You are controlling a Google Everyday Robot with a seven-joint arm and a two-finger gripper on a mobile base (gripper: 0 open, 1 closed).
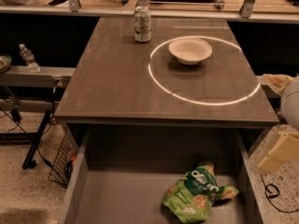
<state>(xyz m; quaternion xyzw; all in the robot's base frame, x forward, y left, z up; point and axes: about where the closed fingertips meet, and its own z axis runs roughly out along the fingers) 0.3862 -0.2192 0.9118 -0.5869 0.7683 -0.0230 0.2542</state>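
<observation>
Gripper (273,157): outside the open drawer (117,200), just past its right wall, over the speckled floor. Both its fingers and part of its rounded white hand show at the frame's right edge. It is wide open. It holds nothing that I can see.

Nearest thing: green chip bag (198,196), lying crumpled on the drawer's bottom, in the drawer's right half. The bag is to the left of my gripper and lower in the view. The drawer's right wall stands between the two, and they do not touch.

Count, inside the drawer: one chip bag.

Count, on the surface (112,83) above the drawer:
- one can (142,24), upright, at the far edge, well back from the drawer
- one white bowl (190,50), right of the can, upright
- one ring of light (161,87) on the surface, with the bowl inside its far part

Count, left of the drawer: one water bottle (28,58), upright on a low bench; one wire basket (60,164) against the drawer's left wall.
</observation>
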